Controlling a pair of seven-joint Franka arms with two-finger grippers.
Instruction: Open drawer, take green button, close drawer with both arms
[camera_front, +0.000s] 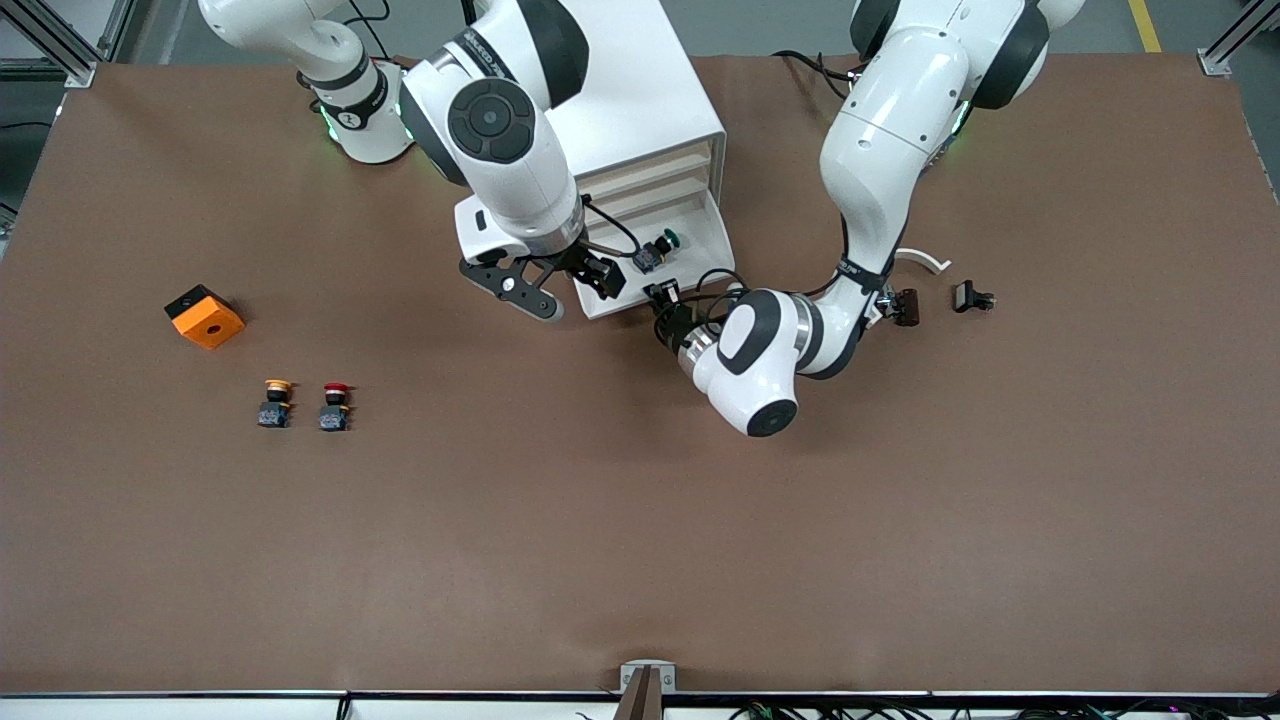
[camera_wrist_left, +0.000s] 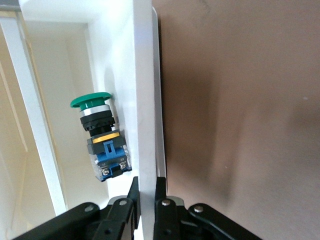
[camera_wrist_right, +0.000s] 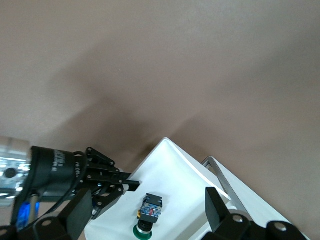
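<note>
- The brown table (camera_front: 640, 520) carried, toward the right arm's end, an orange block (camera_front: 205, 317), then a yellow-capped button (camera_front: 275, 402) and a red-capped button (camera_front: 335, 406) side by side, nearer the camera than the block.
- A metal frame (camera_front: 60, 45) and grey floor showed past the table's edges.
- The white cabinet (camera_front: 640, 110) stood mid-table, its lowest drawer (camera_front: 700, 235) pulled out, with the green button (camera_front: 655, 250) lying on its side inside.
- Toward the left arm's end lay a small black part (camera_front: 972, 297).
- The right arm reached down from its base, its right gripper (camera_front: 575, 285) over the drawer's front edge, jaws spread wide and empty.
- The left arm bent low, elbow near the table; its left gripper (camera_front: 668, 305) was clamped tight on the drawer's front wall.
- The left wrist view showed the pinch on the thin white wall (camera_wrist_left: 145, 150) and the button (camera_wrist_left: 100, 137) just inside it.
- The right wrist view showed the button (camera_wrist_right: 149, 214) from above and the left gripper (camera_wrist_right: 107, 175) at the drawer's rim.
</note>
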